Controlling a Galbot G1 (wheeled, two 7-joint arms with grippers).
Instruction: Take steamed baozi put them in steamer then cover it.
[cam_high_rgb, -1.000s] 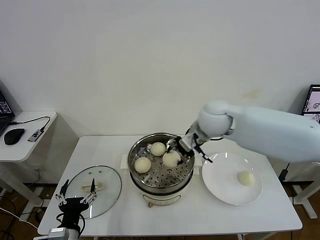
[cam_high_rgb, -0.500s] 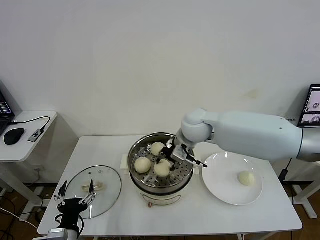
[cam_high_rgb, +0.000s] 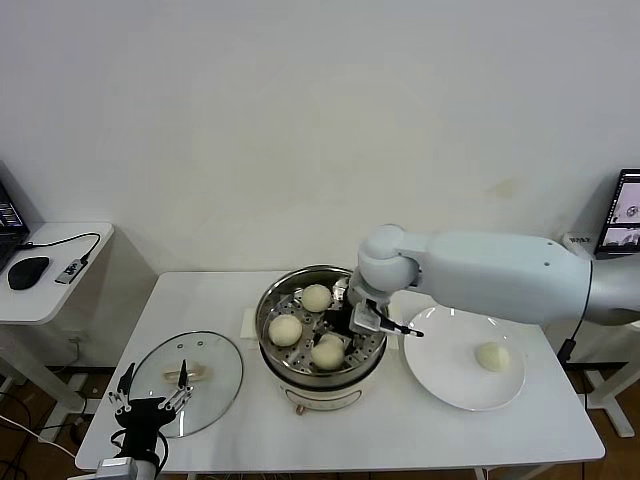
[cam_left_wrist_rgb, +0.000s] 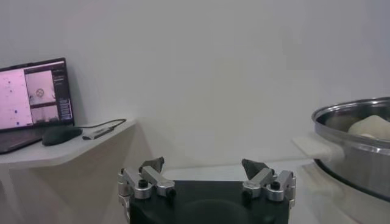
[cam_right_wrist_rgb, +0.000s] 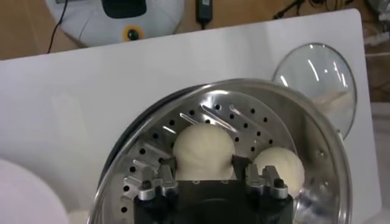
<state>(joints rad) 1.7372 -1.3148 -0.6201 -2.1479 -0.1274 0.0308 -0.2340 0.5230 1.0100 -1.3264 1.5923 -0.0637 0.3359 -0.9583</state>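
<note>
The steel steamer (cam_high_rgb: 263, 318) stands mid-table on its cream base. Three baozi (cam_high_rgb: 316, 297) (cam_high_rgb: 285, 330) lie on its perforated floor. My right gripper (cam_high_rgb: 341, 334) reaches into the basket and is opening around the third baozi (cam_high_rgb: 327, 353), low at the front of the floor. In the right wrist view the fingers (cam_right_wrist_rgb: 166, 167) are on both sides of that bun (cam_right_wrist_rgb: 203, 145). A fourth baozi (cam_high_rgb: 491, 356) lies on the white plate (cam_high_rgb: 440, 370). The glass cover (cam_high_rgb: 210, 385) lies flat at the left. My left gripper (cam_high_rgb: 152, 392) is open and empty at the cover's near edge.
A side desk (cam_high_rgb: 50, 290) with a mouse (cam_high_rgb: 28, 271) and a cable stands to the left of the table. The steamer's side handle (cam_left_wrist_rgb: 314, 148) and rim (cam_left_wrist_rgb: 353, 115) show in the left wrist view. A monitor (cam_high_rgb: 628, 205) is at the far right.
My right gripper has carried the baozi from the steamer's right side toward its front and lowered it to the floor. The left arm has not moved.
</note>
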